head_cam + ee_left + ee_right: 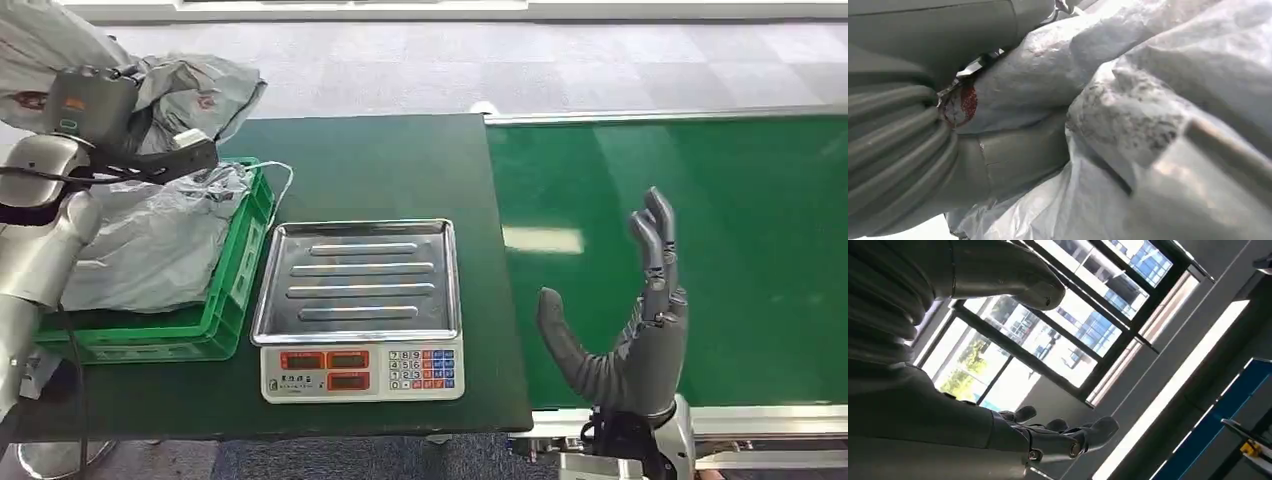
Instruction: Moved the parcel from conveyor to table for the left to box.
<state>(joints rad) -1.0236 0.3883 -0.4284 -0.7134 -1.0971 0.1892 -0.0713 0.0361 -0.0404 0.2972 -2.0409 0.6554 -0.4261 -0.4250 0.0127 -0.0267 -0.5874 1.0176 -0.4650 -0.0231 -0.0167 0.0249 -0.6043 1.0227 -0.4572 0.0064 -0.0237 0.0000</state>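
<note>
Head view shows the left hand [95,110] up at ten o'clock, pressed into a soft grey parcel [190,85] over the green crate [235,260]; I cannot tell how tight its fingers are. The right hand [630,320] is wide open, holding nothing. The floppy bag could slip and miss the crate.

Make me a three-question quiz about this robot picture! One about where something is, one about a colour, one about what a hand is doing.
1. Where is the scale?
A. on the dark table
B. on the conveyor
C. in the crate

2. What colour is the crate?
A. red
B. green
C. blue

3. What is the right hand doing?
A. holding a parcel
B. pressing scale buttons
C. open, holding nothing

Answers: 1 A, it sits beside the crate on the table. 2 B, its walls are bright green. 3 C, its fingers are spread above the conveyor.
</note>
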